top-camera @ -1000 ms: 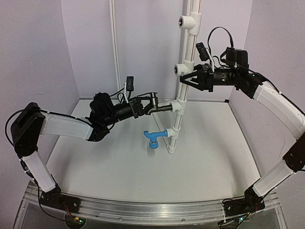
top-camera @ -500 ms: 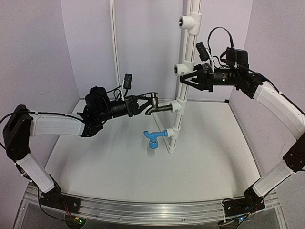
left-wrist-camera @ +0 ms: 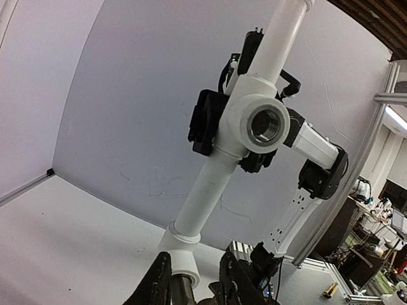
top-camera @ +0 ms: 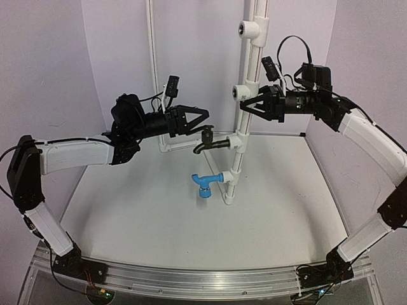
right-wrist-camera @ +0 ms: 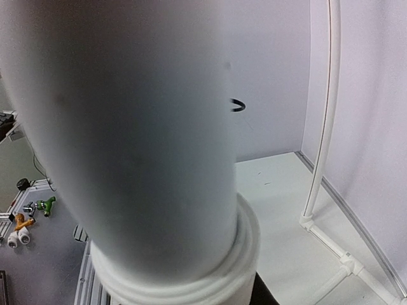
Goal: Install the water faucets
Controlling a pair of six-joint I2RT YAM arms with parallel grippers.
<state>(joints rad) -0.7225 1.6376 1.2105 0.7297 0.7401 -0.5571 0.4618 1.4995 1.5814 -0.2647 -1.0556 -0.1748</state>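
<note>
Gripping the upright white plastic pipe (top-camera: 250, 67) with our right gripper (top-camera: 245, 105).
Our left gripper (top-camera: 203, 117) gapes empty; black plastic tap (top-camera: 208, 141) and bright blue plastic tap (top-camera: 205, 184) fill white tee sockets (top-camera: 237, 141).

Blurred pipe (right-wrist-camera: 140, 140) hides fingers of right end effector (top-camera: 247, 105).

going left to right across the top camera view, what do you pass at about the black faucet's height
left gripper → black faucet → white pipe → right arm

no readable text, labels, brands, numbers or signs anywhere
</note>
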